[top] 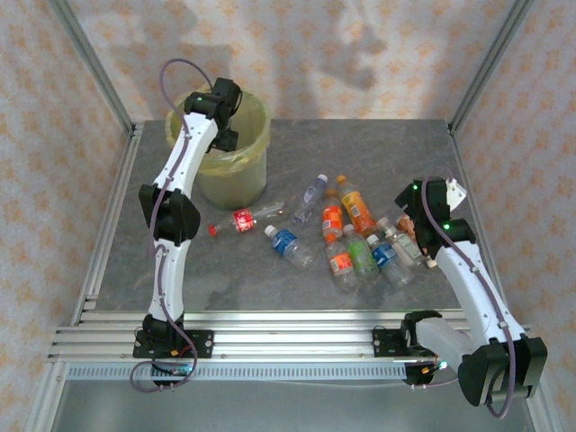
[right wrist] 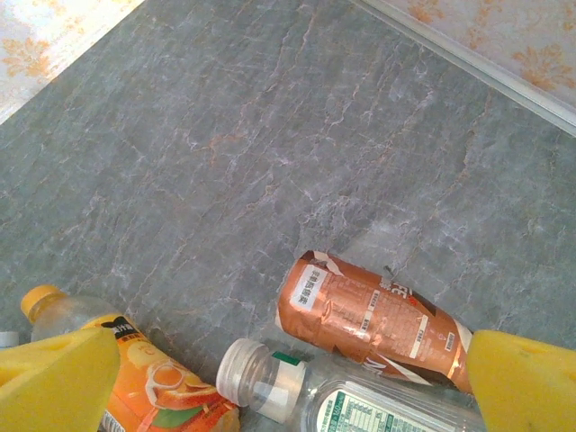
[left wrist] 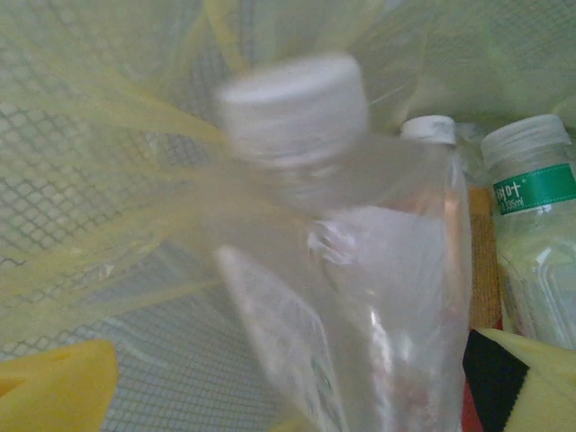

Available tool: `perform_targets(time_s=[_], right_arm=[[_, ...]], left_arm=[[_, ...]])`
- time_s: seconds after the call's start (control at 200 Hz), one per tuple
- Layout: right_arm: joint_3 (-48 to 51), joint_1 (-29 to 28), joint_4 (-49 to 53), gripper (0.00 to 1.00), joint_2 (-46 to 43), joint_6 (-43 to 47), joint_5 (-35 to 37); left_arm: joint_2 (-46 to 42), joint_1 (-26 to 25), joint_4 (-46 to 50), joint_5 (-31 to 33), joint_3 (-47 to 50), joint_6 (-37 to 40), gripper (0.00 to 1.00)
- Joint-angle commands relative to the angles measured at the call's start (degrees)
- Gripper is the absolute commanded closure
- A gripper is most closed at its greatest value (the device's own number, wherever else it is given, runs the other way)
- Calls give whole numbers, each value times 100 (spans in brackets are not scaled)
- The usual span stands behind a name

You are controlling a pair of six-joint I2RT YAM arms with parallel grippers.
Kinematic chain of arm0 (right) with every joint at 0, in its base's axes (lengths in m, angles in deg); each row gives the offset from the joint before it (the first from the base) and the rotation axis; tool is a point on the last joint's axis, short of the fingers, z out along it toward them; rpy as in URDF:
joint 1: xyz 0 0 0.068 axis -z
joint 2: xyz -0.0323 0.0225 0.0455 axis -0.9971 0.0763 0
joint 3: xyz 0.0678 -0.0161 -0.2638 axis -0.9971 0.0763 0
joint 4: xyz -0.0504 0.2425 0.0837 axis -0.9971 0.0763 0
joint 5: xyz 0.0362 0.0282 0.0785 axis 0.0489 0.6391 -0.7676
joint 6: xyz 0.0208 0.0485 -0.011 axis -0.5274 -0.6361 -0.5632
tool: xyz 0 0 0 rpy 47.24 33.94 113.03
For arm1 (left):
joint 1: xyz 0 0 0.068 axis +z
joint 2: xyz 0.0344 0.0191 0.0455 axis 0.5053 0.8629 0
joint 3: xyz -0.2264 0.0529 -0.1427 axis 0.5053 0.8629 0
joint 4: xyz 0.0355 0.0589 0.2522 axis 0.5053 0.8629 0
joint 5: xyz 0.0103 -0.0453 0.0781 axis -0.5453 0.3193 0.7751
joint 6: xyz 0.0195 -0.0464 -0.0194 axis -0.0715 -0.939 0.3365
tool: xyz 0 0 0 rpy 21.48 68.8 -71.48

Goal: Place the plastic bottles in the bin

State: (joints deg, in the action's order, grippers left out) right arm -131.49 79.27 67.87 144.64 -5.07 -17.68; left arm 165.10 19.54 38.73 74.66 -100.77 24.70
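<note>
Many plastic bottles (top: 333, 220) are seen lying at 4 o'clock from the bin (top: 238, 184). The left gripper (top: 225, 121) is held wide open at the bin's mouth, with a blurred clear bottle (left wrist: 378, 270) between its fingers. The right gripper (right wrist: 292, 360) is spread wide over them.

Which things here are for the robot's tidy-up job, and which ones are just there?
For the job:
bin
bottles on the table
bottles inside the bin

Just there:
grey table
metal frame
patterned walls
</note>
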Motion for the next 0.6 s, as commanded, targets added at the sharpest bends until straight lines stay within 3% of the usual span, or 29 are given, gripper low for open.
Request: perform_targets(time_s=[0.0, 0.395, 0.596], right_arm=[[-104, -42, 41, 1, -111, 204, -241], [-379, -161, 227, 1, -440, 728, -914], [-868, -1063, 649, 1, -356, 1036, -616]], left_arm=[[-623, 49, -26, -205, -194, -179, 0], [-1958, 44, -682, -1273, 490, -662, 0], [-3065, 35, -1302, -1858, 1477, -1027, 0]])
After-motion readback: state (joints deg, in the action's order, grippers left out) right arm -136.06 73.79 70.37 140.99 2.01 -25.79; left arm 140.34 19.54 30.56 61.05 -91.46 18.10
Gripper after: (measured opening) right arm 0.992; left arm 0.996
